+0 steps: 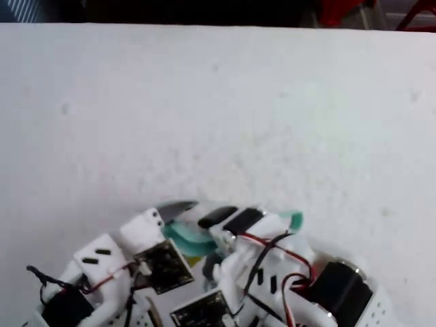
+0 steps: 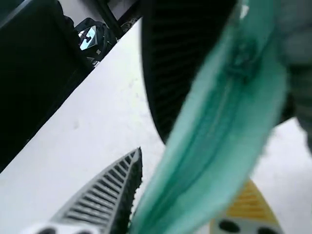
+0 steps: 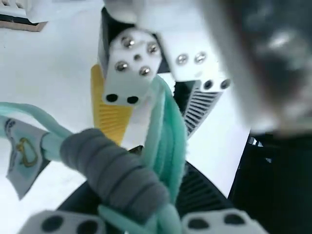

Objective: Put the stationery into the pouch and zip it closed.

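So, starting at the right gripper (image 3: 146, 207): it's clamped down on one end of the teal pouch (image 3: 165, 136), with a grey ribbed piece (image 3: 112, 170) bunched right at the jaws. That piece could be the zip pull or a carry loop; it can't really be told from this close. The left gripper (image 2: 194, 168) is parked just beside it, nose to nose. Its grey and yellow fingers (image 2: 109, 197) are held apart, with the pouch's zipper band (image 2: 214, 136) running between them. In the right wrist view a sliver of white is seen between the yellow finger and the fabric, so the band is being straddled rather than pinched. A small white label (image 3: 22, 151) hangs off the pouch's edge. From the high view, both grippers and the pouch are crowded together at the near edge of the white table (image 1: 218, 102), the pouch mostly tucked under the arms. With both tools set on the zip line, the loading part is judged to be done and the zipping step is the one in hand. For the next move, the left fingers would need to be closed firmly on the band. The pull could then be drawn away from that anchor, in line with the teeth. Soft fabric like this is likely to bunch up if it's tugged at an angle.
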Controlling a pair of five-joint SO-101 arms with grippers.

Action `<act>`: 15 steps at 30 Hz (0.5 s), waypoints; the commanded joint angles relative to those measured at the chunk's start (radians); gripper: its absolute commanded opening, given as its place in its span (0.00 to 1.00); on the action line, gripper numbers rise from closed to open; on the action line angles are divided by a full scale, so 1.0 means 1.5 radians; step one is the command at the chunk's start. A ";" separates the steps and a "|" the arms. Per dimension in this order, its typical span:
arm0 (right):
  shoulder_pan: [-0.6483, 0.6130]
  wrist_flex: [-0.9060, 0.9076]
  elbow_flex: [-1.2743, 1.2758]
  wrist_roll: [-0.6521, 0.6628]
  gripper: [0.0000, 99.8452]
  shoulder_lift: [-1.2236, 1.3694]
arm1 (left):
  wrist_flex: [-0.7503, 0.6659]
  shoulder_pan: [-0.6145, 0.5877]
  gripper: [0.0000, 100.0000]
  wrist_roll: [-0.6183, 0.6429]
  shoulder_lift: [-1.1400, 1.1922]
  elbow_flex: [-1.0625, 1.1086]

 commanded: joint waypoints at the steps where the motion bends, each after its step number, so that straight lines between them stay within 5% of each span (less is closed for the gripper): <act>1: -0.002 -0.007 -0.036 0.004 0.02 -0.013 | -0.018 0.037 0.16 0.010 0.007 0.009; 5: -0.001 -0.007 -0.036 0.003 0.02 -0.013 | -0.027 0.041 0.02 0.005 0.007 0.001; 15: -0.001 -0.008 -0.033 -0.031 0.04 -0.013 | -0.056 0.038 0.02 0.010 0.007 -0.001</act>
